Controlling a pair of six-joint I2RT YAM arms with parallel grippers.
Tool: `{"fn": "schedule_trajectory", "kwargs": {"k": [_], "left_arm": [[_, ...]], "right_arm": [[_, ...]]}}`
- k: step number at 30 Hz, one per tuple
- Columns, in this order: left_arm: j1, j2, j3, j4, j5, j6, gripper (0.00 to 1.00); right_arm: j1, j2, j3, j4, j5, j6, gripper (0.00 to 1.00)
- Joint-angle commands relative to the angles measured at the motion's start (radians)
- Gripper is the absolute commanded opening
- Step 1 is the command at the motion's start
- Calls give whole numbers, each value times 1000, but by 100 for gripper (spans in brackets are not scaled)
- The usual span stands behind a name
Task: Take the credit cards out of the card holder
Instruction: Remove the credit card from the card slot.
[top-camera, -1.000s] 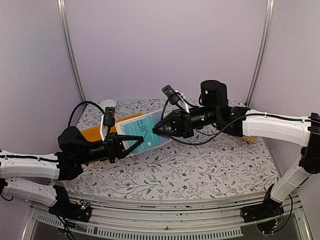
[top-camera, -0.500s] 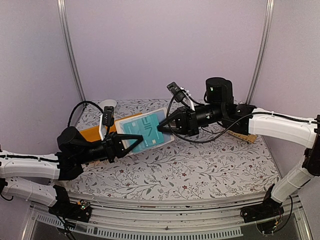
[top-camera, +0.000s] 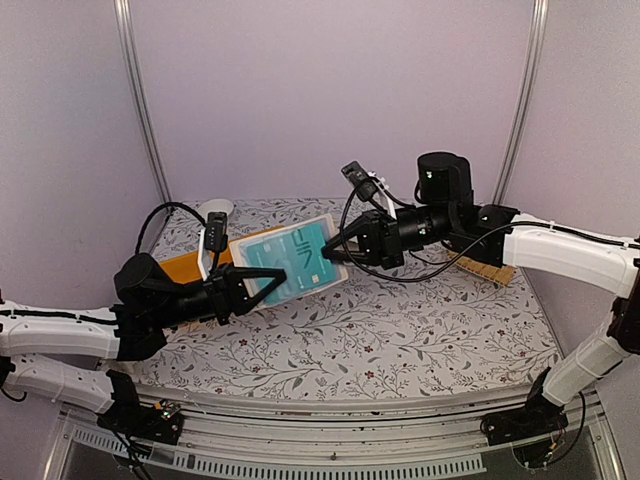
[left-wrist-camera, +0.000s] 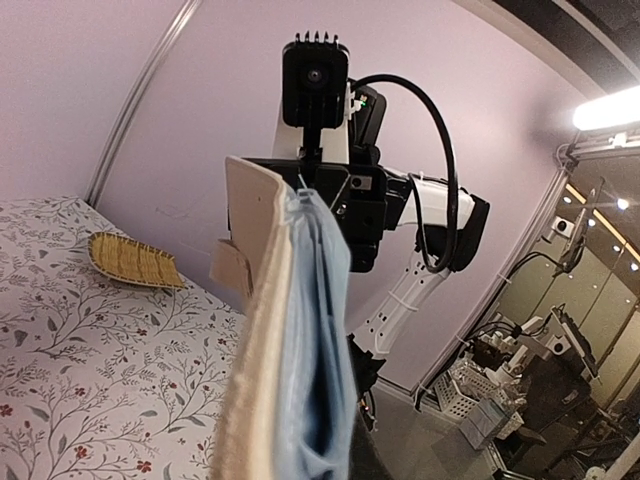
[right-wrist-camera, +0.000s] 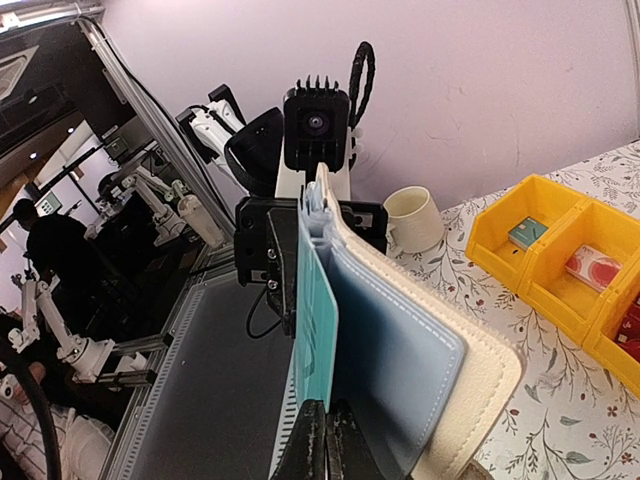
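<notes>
- In the left wrist view the card holder (left-wrist-camera: 300, 330) appeared edge-on only, whitish cover and pale blue leaves; the left fingers (top-camera: 275, 275) did not show in that view
- From above, they were clamped on the holder's near-left edge
- Print on the teal card (right-wrist-camera: 318, 300) read "VIP" in large letters; whether other cards sat inside could not be told
- The right fingers (right-wrist-camera: 325, 440), pressed together, pinched the card's edge at the holder's right end
- The holder hung between the arms above the surface (top-camera: 380, 340), long axis left to right, right end farther back, open face up
- Yellow bins (right-wrist-camera: 560, 250) and a mug (right-wrist-camera: 412, 218) lay behind its left end, partly hidden from above; a straw basket (top-camera: 490, 270) sat well apart on the right
</notes>
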Motion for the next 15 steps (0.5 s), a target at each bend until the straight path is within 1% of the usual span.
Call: {"fn": "schedule_trajectory", "kwargs": {"k": [1,4,8,9,12,15], "left_arm": [[-13,8,5,13,-4,7,0],[-13,16,10,16,5,3,0],[-13,14,8,17,4,7,0],[-13,15,8,17,4,7,0],[-14,15,9,16,4,8,0],[-12,14,8,17,4,9,0]], "right_arm": [[3,17,-14,31,-12,21,1],[15,37,-7,54,-32,25,3],[16,41,-14,83,-46,41,16],[16,44,-13,89,-53,45,17],[17,49,-8,95,-62,60,14],[19,50,-9,102,-64,63,14]]}}
